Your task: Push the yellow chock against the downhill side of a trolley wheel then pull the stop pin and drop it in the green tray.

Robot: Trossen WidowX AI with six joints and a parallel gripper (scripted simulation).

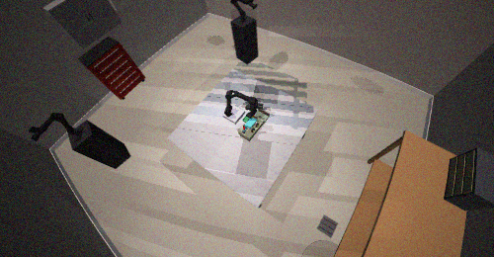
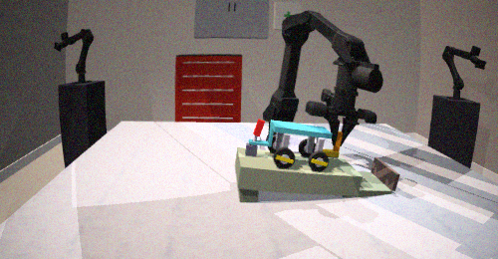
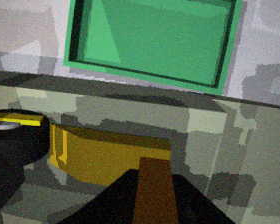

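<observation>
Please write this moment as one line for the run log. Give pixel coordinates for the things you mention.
gripper [image 2: 343, 139] [image 3: 153, 180]: shut on yellow chock [image 2: 331, 153] [image 3: 106, 157] | chock: downhill end of trolley [image 2: 301, 129], near wheel | stop pin [image 2: 259, 128]: in place | green tray [image 3: 151, 45]: no pin inside
</observation>
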